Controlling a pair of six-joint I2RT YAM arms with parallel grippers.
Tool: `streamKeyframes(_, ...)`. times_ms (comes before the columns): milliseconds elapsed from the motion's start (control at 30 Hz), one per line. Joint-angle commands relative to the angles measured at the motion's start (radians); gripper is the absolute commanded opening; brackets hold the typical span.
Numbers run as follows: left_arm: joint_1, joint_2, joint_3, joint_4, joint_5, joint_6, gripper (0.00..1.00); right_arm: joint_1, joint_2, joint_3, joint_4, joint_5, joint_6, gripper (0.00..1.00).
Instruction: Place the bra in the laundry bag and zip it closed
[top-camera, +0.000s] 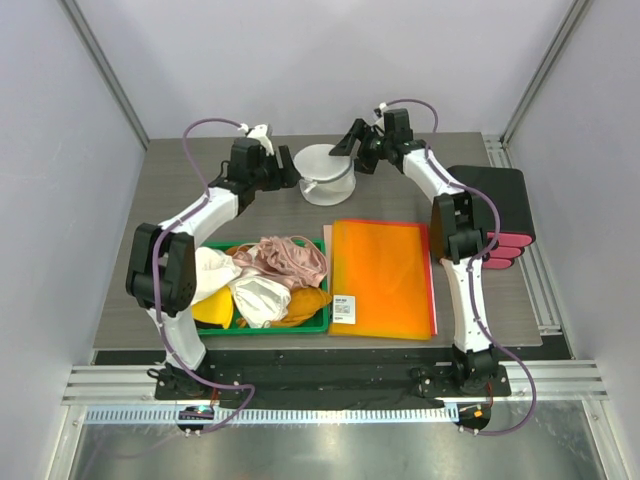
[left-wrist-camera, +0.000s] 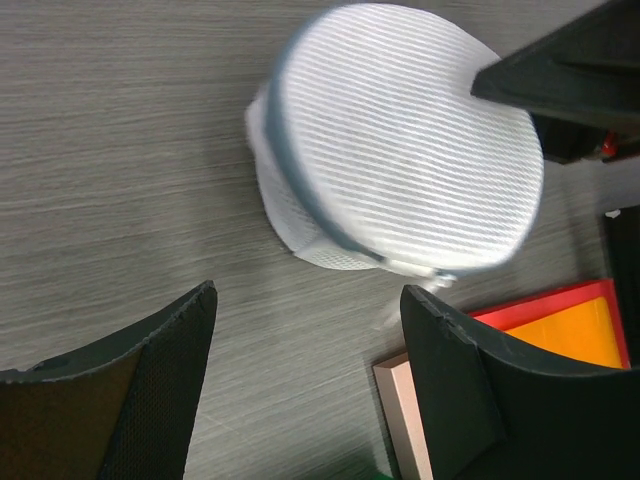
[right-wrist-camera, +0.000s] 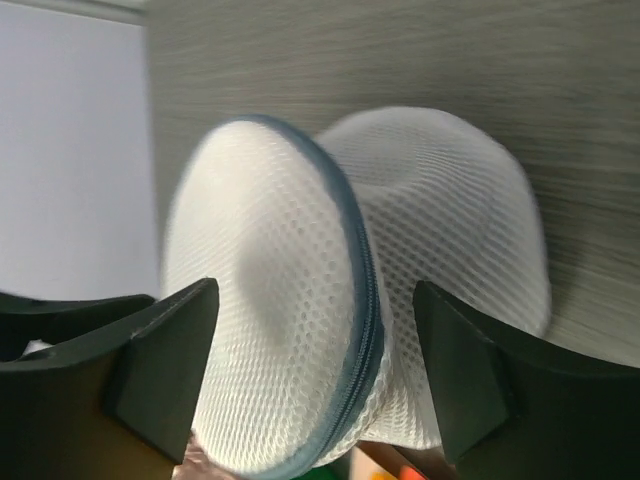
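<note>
The laundry bag (top-camera: 327, 172) is a white round mesh pouch with a grey zipper along its rim, standing at the back middle of the table. In the left wrist view the laundry bag (left-wrist-camera: 400, 150) lies beyond my left gripper (left-wrist-camera: 308, 295), which is open over bare table with nothing between its fingers. My left gripper (top-camera: 287, 177) is just left of the bag. My right gripper (top-camera: 355, 152) is at the bag's right rim. Its jaws stand open on either side of the laundry bag (right-wrist-camera: 350, 300), my right gripper (right-wrist-camera: 315, 290) straddling the zipper edge. The bra is hidden.
A green tray (top-camera: 270, 330) near the front holds pink, white and yellow garments. An orange folder (top-camera: 385, 280) lies to its right, its corner (left-wrist-camera: 560, 330) close to my left fingers. A black and pink box (top-camera: 495, 205) stands at the right edge.
</note>
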Motion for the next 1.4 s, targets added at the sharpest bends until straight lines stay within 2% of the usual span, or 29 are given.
streamKeyframes(0,0.025,-0.020,0.044,-0.031,-0.025,-0.071,0.75,0.005,-0.094,0.011,-0.271,0.238,-0.214,0.87)
streamKeyframes(233,0.038,-0.043,-0.009,0.044,0.063,-0.133,0.73,0.011,-0.243,-0.162,-0.258,0.347,-0.236,0.91)
streamKeyframes(433,0.038,-0.046,-0.042,0.061,0.095,-0.166,0.72,0.013,-0.283,-0.245,-0.229,0.305,-0.230,0.93)
streamKeyframes(567,0.040,-0.046,-0.060,0.068,0.116,-0.210,0.72,0.013,-0.336,-0.343,-0.149,0.271,-0.192,0.94)
streamKeyframes(700,0.038,-0.093,-0.123,0.128,0.123,-0.275,0.74,0.031,-0.416,-0.424,-0.136,0.401,-0.231,0.96)
streamKeyframes(767,0.032,-0.151,-0.163,0.128,0.098,-0.290,0.78,0.038,-0.465,-0.438,-0.150,0.476,-0.245,0.97)
streamKeyframes(867,0.000,-0.245,-0.203,0.085,-0.009,-0.307,0.82,0.062,-0.533,-0.463,-0.184,0.582,-0.277,1.00)
streamKeyframes(900,-0.014,-0.268,-0.213,0.075,-0.073,-0.299,0.84,0.071,-0.550,-0.476,-0.205,0.672,-0.286,1.00)
streamKeyframes(1033,-0.118,-0.395,-0.255,0.009,-0.227,-0.270,0.86,0.122,-0.657,-0.542,-0.224,0.840,-0.311,1.00)
streamKeyframes(1200,-0.213,-0.587,-0.330,-0.054,-0.298,-0.284,0.88,0.212,-0.842,-0.715,-0.200,0.907,-0.277,1.00)
streamKeyframes(1367,-0.328,-0.772,-0.508,-0.056,-0.286,-0.339,0.92,0.385,-1.017,-0.967,-0.157,1.018,-0.189,1.00)
